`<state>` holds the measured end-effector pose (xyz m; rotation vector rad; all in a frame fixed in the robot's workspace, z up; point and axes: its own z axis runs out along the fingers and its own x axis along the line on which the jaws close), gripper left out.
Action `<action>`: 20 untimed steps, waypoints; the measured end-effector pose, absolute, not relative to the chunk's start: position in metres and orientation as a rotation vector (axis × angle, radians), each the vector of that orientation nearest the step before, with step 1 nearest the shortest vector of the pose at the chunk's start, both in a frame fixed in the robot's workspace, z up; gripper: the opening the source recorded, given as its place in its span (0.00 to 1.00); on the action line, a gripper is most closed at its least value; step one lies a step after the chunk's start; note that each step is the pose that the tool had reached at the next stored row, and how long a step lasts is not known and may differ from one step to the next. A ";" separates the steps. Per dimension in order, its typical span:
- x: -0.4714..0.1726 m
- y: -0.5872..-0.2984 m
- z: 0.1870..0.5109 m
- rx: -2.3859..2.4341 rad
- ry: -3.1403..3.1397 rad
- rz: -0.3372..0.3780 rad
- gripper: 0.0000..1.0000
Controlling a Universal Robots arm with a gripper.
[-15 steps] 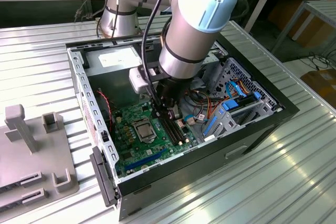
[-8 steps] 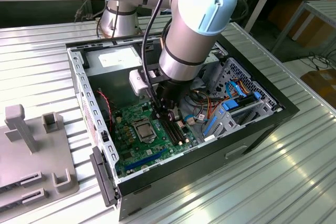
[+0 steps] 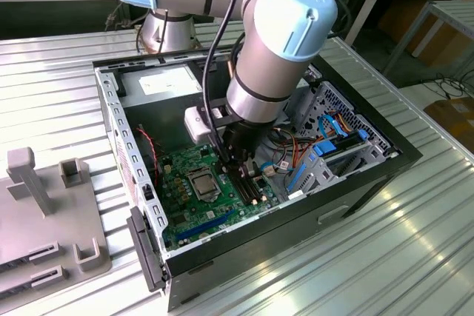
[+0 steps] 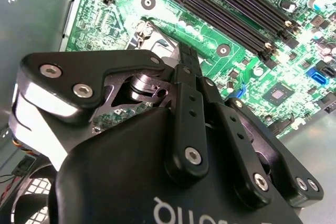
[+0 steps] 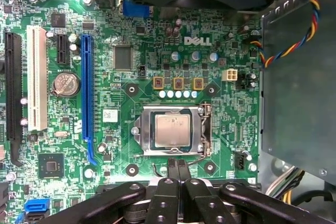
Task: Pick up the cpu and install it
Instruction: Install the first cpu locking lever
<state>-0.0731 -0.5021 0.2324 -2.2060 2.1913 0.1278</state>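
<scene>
First wrist view: pale silvery cpu (image 5: 172, 129) sits framed in socket (image 5: 203, 129).

The exterior view is looking down at an angle from well off at the open computer case (image 3: 252, 183) on the worktop (image 3: 415, 242). Both wrist views are riding close above the green board (image 5: 157, 45), the first facing straight down, the second looking obliquely past the claw (image 4: 186, 59).
</scene>
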 end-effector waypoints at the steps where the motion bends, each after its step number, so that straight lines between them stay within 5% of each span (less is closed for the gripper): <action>1: -0.073 -0.502 0.232 -2.206 2.192 0.127 0.11; 20: -0.073 -0.504 0.223 -2.211 2.197 0.117 0.11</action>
